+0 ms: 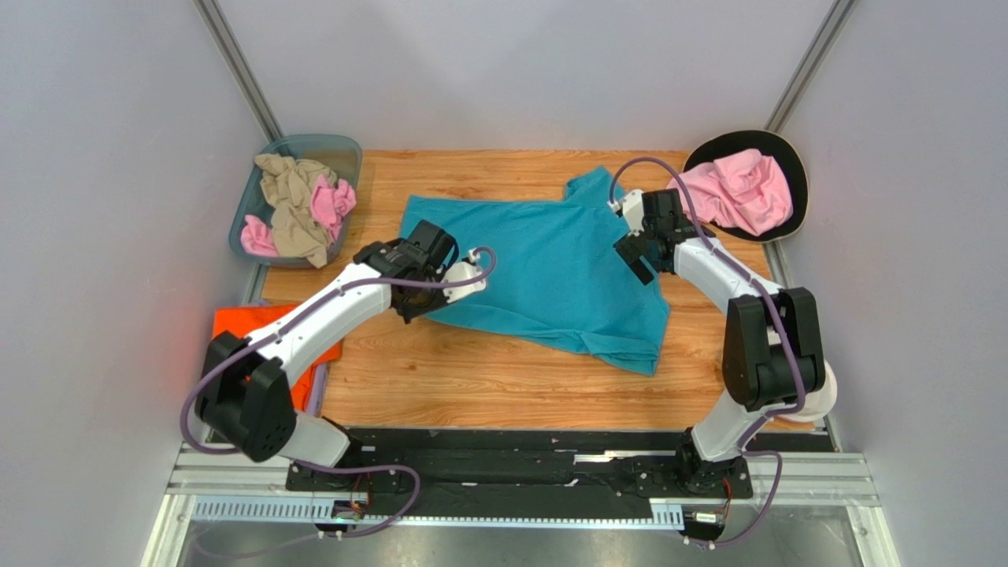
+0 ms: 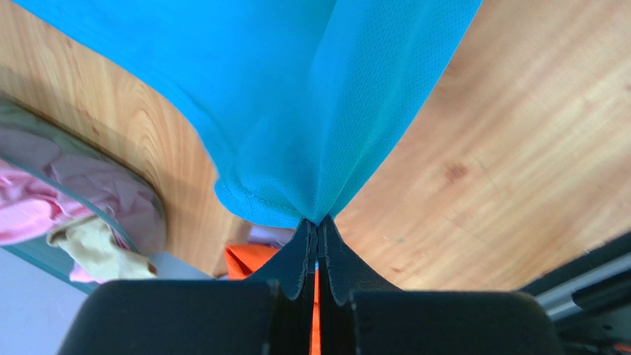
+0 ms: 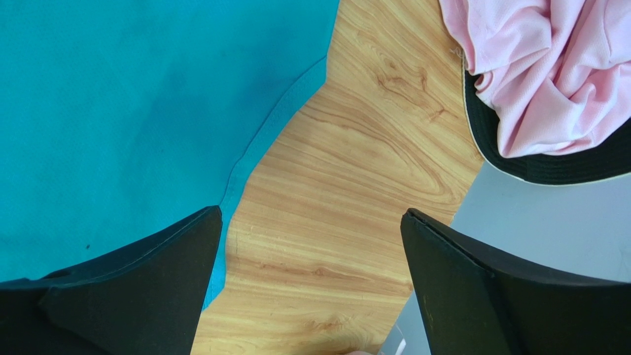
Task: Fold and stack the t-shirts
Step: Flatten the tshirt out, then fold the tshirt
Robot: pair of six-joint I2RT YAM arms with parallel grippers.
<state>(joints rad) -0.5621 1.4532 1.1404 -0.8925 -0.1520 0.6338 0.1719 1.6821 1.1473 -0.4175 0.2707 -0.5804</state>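
Note:
A teal t-shirt lies spread out across the middle of the wooden table. My left gripper is shut on its lower left edge. In the left wrist view the cloth rises taut from the pinched fingertips. My right gripper hovers open over the shirt's right edge. Its fingers straddle the hem and bare wood, holding nothing. An orange t-shirt lies on the left end of the table beside my left arm. A pink t-shirt is bunched at the back right.
A blue-grey bin at the back left holds crumpled beige and pink cloth. The pink shirt at the back right rests on a round black dish. Grey walls close in both sides. Bare wood shows in front of the teal shirt.

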